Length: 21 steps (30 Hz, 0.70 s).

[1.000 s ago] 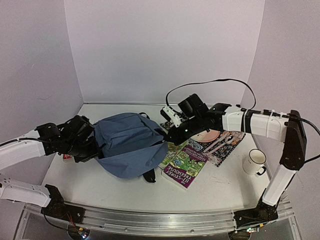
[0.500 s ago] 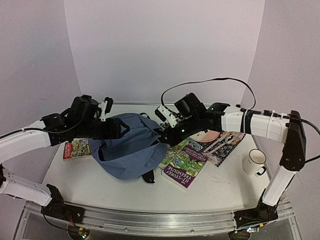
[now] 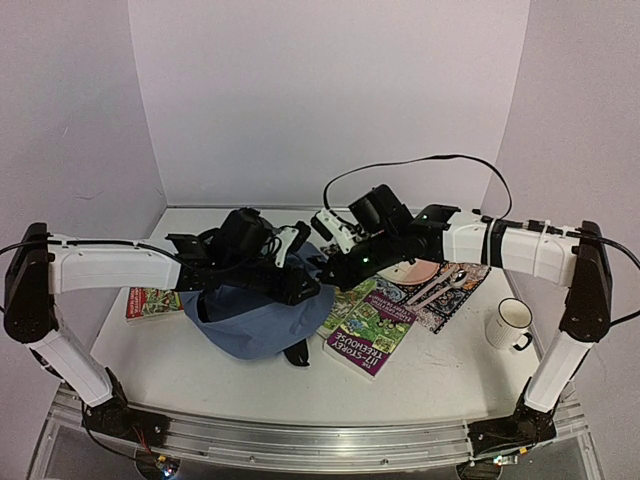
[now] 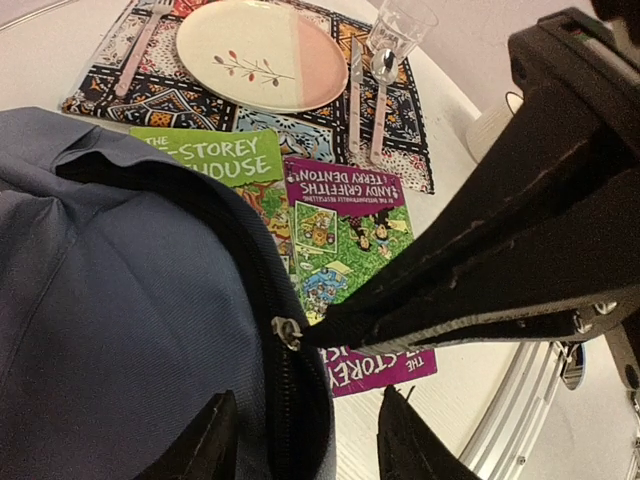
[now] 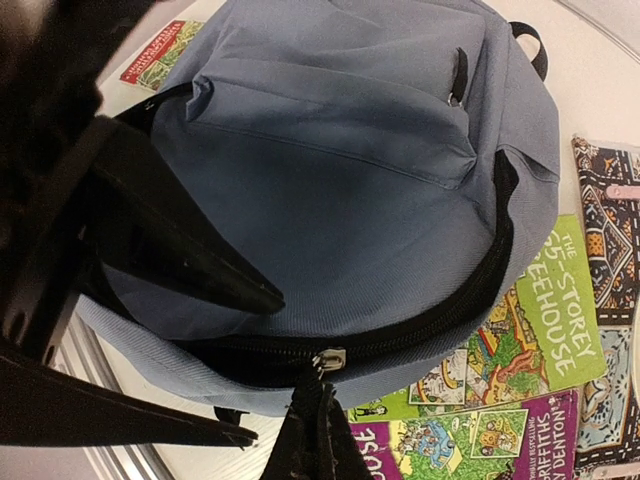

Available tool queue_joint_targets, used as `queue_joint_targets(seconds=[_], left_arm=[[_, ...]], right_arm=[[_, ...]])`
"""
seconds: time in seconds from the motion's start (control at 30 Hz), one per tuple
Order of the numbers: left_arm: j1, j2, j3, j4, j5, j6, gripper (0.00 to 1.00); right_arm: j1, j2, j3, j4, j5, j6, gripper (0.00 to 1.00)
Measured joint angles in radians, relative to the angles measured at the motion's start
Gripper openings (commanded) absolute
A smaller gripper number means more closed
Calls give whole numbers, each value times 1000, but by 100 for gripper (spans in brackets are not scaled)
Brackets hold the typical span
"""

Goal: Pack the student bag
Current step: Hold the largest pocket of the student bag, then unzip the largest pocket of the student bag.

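1 soft, likely light and floppy student bag [image 3: 250, 322] is lying on the table [image 3: 440, 385] against the books [image 3: 366, 332], so my right gripper [image 5: 315, 400] is pinching its zipper pull [image 5: 328, 360], the surest hold, while my left gripper [image 4: 305, 405] is hovering above, fingers [image 4: 213, 445] spread.

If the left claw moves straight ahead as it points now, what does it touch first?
Probably the bag, near the zipper pull held by the right claw; depth is unclear.
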Motion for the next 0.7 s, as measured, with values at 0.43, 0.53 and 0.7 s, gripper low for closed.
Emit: queue_joint_targets(seconds=[0.43, 0.53, 0.7], left_arm=[[-37, -88, -53, -14, -37, 6, 0], [-65, -167, -87, -30, -42, 4, 0], [-119, -263, -131, -60, -52, 1, 0]], right_arm=[[-88, 32, 17, -1, 84, 3, 0], [-146, 102, 74, 3, 83, 2, 0], [-211, 266, 218, 4, 75, -3, 0]])
